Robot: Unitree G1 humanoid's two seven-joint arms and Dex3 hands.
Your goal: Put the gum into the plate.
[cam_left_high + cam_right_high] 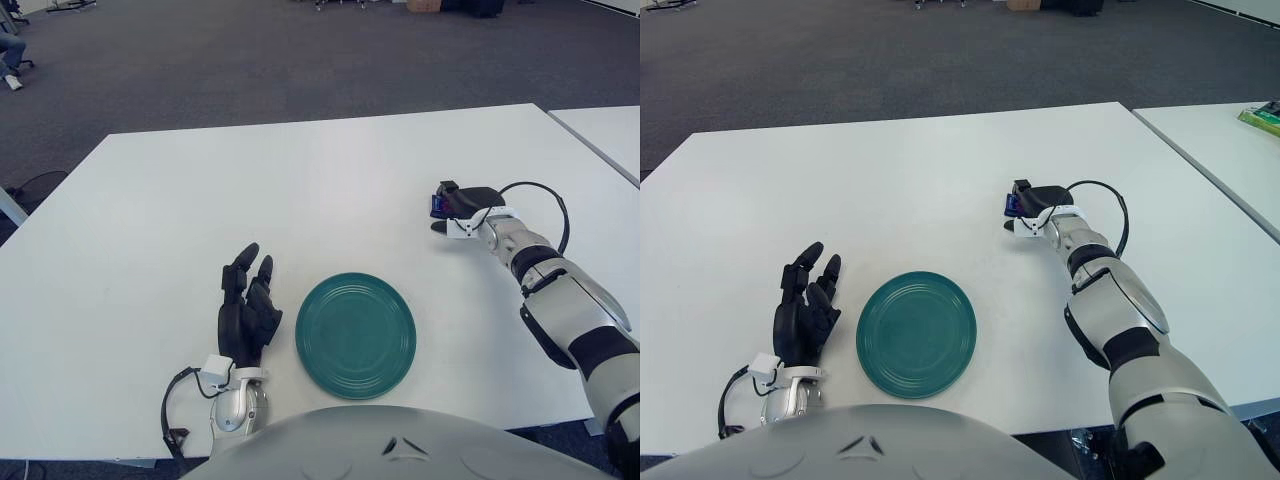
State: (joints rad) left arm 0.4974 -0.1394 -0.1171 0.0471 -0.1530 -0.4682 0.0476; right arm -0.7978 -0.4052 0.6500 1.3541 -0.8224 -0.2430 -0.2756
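Left hand (247, 308): lower left of the frame, on the white table (300, 190), just left of the plate; fingers loosely spread and pointing up the frame, holding nothing.
Plate (355, 334): round, teal, with ringed ridges; lower centre of the frame, near the table's front edge; nothing lies in it.
Gum (437, 206): small dark blue pack at centre right, well apart from the plate, up and to its right; only a sliver shows at the left side of the right hand.
Right hand (458, 207): centre right, arm reaching in from the lower right corner; black fingers curled around the gum, holding it.
Hard to make out: most of the pack is covered by the fingers; whether it touches the table cannot be told.
Cut off: the robot's grey body fills the bottom edge; a second white table (610, 130) is clipped at the right edge.
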